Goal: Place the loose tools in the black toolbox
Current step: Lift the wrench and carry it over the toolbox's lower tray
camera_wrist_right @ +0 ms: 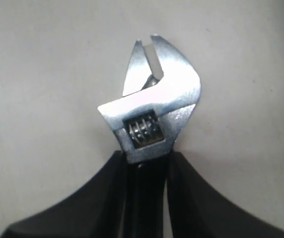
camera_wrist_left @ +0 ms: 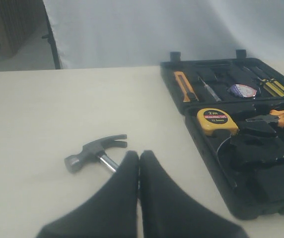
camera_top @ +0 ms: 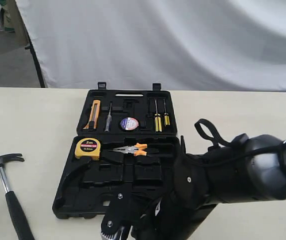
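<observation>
The black toolbox (camera_top: 83, 214) lies open mid-table. In its lid sits the small tape roll (camera_top: 129, 123), which the left wrist view shows too (camera_wrist_left: 243, 90). The black-handled claw hammer (camera_top: 5, 185) lies on the table left of the box. My left gripper (camera_wrist_left: 139, 154) is shut and empty, its tips well above the table and short of the hammer. My right gripper (camera_wrist_right: 147, 158) is shut on the silver adjustable wrench (camera_wrist_right: 154, 99) by its dark handle, head pointing away. In the exterior view the right arm holds it low at the box's front edge (camera_top: 114, 231).
In the box are a yellow tape measure (camera_top: 88, 148), orange-handled pliers (camera_top: 133, 149), an orange utility knife (camera_top: 94, 114) and yellow screwdrivers (camera_top: 159, 120). Empty moulded recesses fill the box's front half. A white sheet hangs behind the table.
</observation>
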{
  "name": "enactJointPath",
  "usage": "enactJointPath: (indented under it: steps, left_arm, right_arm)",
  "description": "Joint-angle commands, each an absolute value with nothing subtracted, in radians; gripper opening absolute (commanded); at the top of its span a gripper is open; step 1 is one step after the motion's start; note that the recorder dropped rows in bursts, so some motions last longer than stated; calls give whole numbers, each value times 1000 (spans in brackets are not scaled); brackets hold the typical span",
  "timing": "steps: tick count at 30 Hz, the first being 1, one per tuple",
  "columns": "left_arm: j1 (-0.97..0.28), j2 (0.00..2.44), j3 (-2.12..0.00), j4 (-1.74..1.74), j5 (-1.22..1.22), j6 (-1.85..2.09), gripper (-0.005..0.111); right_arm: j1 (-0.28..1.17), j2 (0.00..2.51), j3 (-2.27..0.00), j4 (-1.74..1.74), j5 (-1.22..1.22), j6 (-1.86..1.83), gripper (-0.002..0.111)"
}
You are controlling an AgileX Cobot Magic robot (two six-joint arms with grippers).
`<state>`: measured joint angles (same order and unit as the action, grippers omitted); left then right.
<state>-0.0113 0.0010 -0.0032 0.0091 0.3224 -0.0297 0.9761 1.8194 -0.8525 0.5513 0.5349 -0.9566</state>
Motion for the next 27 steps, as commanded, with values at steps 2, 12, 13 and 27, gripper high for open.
enactJointPath:
  steps: [2,12,13,27]
  left_arm:
    - [-18,0,0,6,320,-31,0]
    - [-18,0,0,6,320,-31,0]
    - [-18,0,0,6,320,-31,0]
    - [-18,0,0,6,320,-31,0]
  right_arm:
    - [982,1828,-859,524,553,-957,0]
    - [982,1822,-864,524,531,-957,0]
    - [982,1819,-869,522,533,-957,0]
    - [982,1815,-962,510,573,-957,0]
